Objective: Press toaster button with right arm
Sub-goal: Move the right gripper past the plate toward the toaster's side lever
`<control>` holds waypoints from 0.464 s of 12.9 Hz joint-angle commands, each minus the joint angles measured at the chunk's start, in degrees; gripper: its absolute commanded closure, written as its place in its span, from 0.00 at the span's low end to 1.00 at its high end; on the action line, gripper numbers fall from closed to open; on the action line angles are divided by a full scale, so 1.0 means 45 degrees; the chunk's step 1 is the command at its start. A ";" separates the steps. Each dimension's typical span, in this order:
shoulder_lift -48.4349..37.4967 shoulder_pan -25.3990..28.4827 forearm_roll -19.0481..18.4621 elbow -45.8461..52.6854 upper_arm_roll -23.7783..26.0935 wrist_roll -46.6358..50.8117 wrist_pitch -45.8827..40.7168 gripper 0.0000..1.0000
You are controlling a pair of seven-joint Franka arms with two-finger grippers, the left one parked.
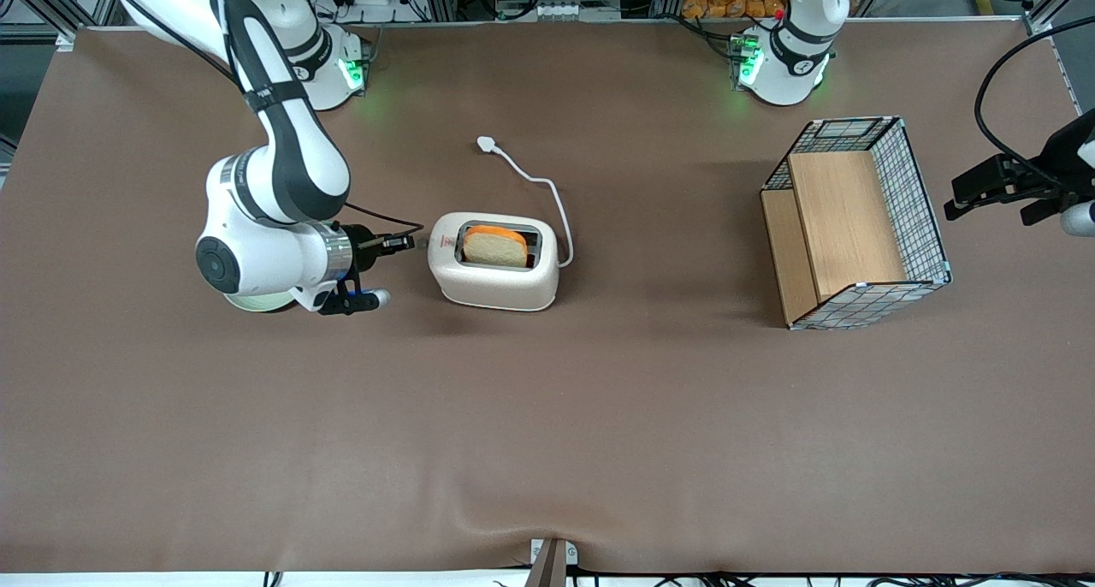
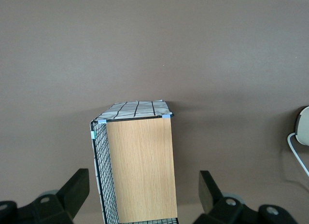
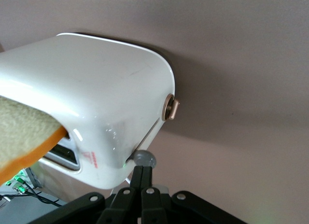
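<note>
Cream-white plastic fills my sight: the toaster (image 3: 91, 103) stands right at my fingertips, bread (image 1: 494, 246) upright in its slot. My gripper (image 1: 409, 243) is pinched closed, holding nothing, its tip touching the toaster button (image 3: 144, 159) on the narrow end. The approach looks finished; I judge the push itself remains.

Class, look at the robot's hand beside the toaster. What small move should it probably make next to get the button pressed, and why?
Probably a short push down on the button. The hand, fingers together, sits at the narrow end of the toaster, its tips right at the grey button. The bread slice sticks up out of the slot, so the button does not look pressed yet.
</note>
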 commanded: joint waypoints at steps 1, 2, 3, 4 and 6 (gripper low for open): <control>0.0257 0.0303 0.0300 -0.0021 -0.0097 -0.0080 0.0295 1.00; 0.0316 0.0381 0.0301 -0.0021 -0.0097 -0.0080 0.0393 1.00; 0.0374 0.0382 0.0301 -0.0021 -0.0097 -0.0099 0.0413 1.00; 0.0433 0.0382 0.0301 -0.0021 -0.0097 -0.0099 0.0433 1.00; 0.0628 0.0382 0.0301 -0.0021 -0.0097 -0.0158 0.0452 1.00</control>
